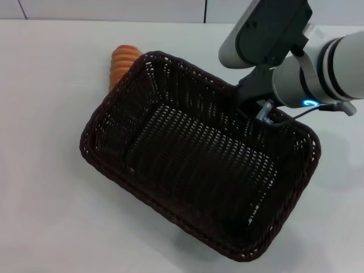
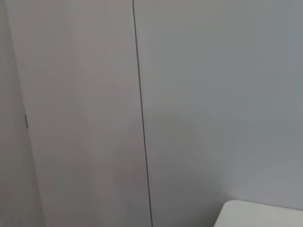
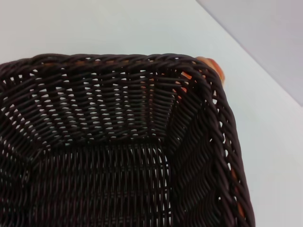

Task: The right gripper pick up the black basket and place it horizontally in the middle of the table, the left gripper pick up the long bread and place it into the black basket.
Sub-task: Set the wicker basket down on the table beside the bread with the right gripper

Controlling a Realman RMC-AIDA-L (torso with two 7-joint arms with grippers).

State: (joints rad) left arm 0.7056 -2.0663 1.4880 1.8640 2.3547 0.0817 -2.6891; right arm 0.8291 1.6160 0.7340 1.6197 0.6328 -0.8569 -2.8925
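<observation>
The black basket (image 1: pixel 199 165) fills the middle of the head view, turned at a slant over the white table (image 1: pixel 45 199). Its shadow shows under its near corner, so it looks raised a little. My right gripper (image 1: pixel 250 99) is shut on the basket's far right rim; its fingers are mostly hidden by the arm. The right wrist view looks into the basket's inside (image 3: pixel 118 142). The long bread (image 1: pixel 122 63) lies on the table behind the basket's far left corner, partly hidden by the rim; its end peeks past the rim in the right wrist view (image 3: pixel 213 65). My left gripper is out of view.
The left wrist view shows only a grey wall with a vertical seam (image 2: pixel 142 118) and a corner of the table (image 2: pixel 260 215). The table's far edge (image 1: pixel 114 21) runs just behind the bread.
</observation>
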